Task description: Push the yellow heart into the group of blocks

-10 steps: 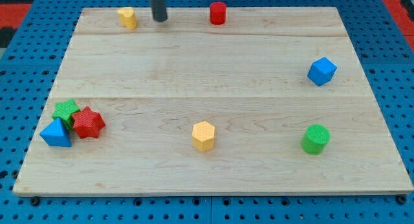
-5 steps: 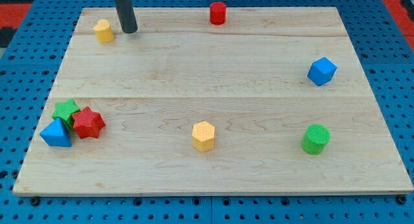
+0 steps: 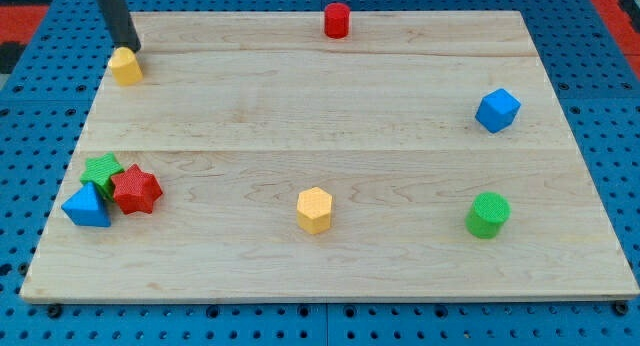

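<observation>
My tip [image 3: 130,47] sits at the top-left corner of the board [image 3: 320,276], touching or nearly touching the upper edge of the yellow heart [image 3: 126,66]; no jaws here, just a bare rod holding nothing. The group, green star [image 3: 101,171], red star [image 3: 136,190] and blue triangle [image 3: 86,206], is well below the heart at the view's left. Elsewhere: red cylinder [image 3: 337,20], blue cube [image 3: 497,110], green cylinder [image 3: 487,215], yellow hexagon [image 3: 314,210].

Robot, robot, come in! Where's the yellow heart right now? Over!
My tip touching yellow heart, on its top side. Heart near board's top-left edge. Group below, at left edge. Nothing between.
</observation>
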Robot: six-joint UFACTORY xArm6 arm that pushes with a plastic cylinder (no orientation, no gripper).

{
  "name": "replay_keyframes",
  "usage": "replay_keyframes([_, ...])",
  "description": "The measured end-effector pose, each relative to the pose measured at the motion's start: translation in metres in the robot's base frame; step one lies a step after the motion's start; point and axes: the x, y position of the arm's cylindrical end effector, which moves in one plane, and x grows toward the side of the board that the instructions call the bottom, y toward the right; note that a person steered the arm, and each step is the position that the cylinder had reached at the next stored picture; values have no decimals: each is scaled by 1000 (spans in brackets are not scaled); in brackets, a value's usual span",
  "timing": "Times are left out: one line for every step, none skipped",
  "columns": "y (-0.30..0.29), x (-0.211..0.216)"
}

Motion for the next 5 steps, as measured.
replay_keyframes([5,58])
replay_keyframes([8,103])
replay_keyframes([10,130])
replay_keyframes([16,157])
replay_keyframes([41,134])
